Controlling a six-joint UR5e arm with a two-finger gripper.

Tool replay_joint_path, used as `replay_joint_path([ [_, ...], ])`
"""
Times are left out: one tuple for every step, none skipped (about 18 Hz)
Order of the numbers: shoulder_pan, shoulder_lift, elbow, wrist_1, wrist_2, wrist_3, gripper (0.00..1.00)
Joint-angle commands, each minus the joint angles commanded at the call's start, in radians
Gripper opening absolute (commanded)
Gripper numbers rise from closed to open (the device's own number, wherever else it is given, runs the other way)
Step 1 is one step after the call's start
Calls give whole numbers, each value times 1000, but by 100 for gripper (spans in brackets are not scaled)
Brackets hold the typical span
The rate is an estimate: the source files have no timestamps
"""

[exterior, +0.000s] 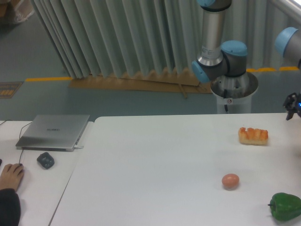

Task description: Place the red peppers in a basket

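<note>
Where the arm (214,47) rises from its pedestal behind the white table (155,165), we log an upright column bending at a blue-capped joint, with a further blue joint entering at the right edge. The gripper (292,104) shows only as a dark fragment at that edge, above the table's far right; we cannot tell how its fingers stand, or whether it holds anything. No red pepper is seen. On the table: an orange ridged bread-like item (253,135), an egg (230,181), a green bell pepper (285,206). On the adjoining desk: closed laptop (54,131), mouse (45,160), a person's hand (11,175).
</note>
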Motion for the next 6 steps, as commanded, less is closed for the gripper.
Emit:
replay_joint_path([
  [-18, -3, -2, 2, 2, -9, 100],
  [-26, -6, -2, 2, 3, -15, 100],
  [-25, -5, -2, 0, 3, -15, 100],
  [-25, -3, -2, 0, 2, -15, 100],
  [-25, -5, -2, 0, 2, -15, 100],
  [-25, -5, -2, 0, 3, -17, 100],
])
